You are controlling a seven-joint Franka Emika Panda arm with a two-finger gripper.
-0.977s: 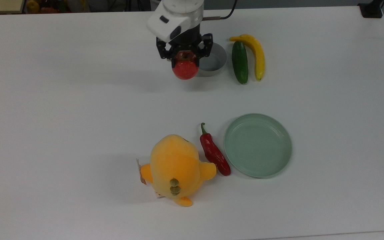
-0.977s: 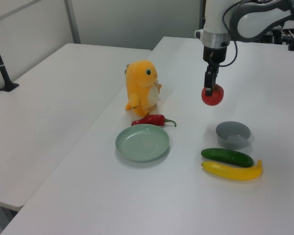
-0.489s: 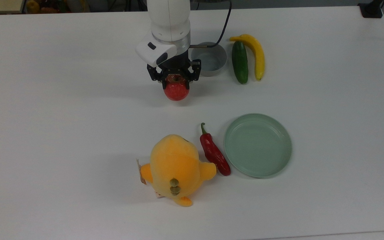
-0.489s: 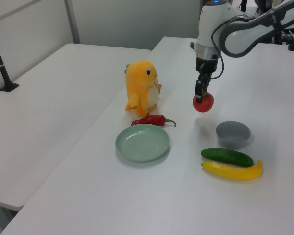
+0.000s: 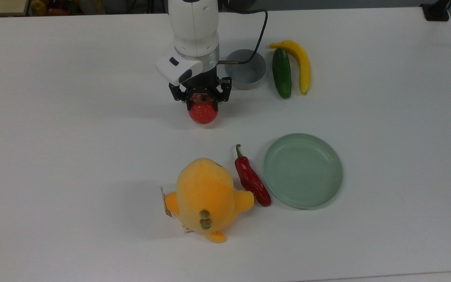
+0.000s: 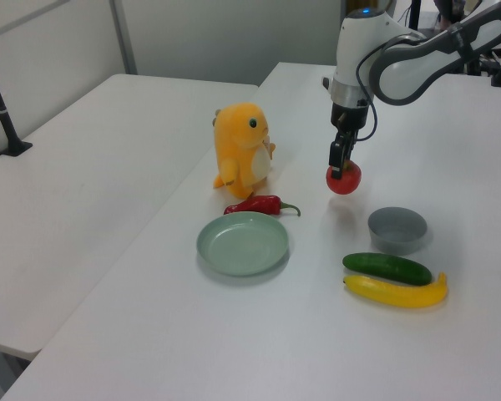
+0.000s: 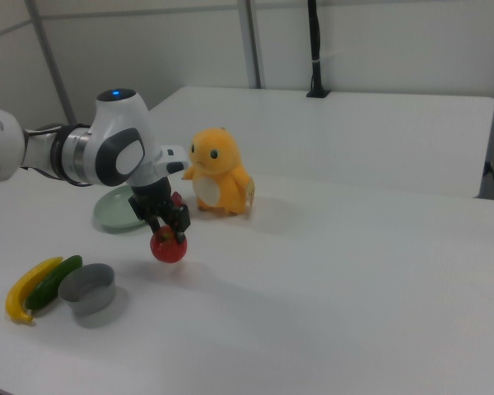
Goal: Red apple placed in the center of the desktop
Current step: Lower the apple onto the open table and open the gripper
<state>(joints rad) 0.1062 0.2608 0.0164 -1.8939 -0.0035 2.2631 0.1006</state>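
**Apple held above the desktop, near the grey bowl**

The gripper was clamped on the red apple, one black finger on each side of the fruit's upper half. In the top view the apple's stem end was largely covered by the gripper body, so only the lower red face was readable. In the left view the apple hung below the gripper with a faint shadow on the desktop beneath it; it appeared clear of the surface, though the gap could not be judged with confidence. The right view gave the same impression: apple under the gripper, shadow on the desktop below.

Landmark: the grey bowl. The apple was near the bowl, on the top view's lower left of it. The arm's cable crossed the bowl in the top view. A cucumber lay just beside the bowl on the top view's right, with a banana touching or nearly touching the cucumber. Well apart from the bowl, toward the top view's bottom, sat a pale green plate, a red chili pepper alongside its rim, and an orange plush toy next to the pepper. In the right view the arm hid part of the plate.
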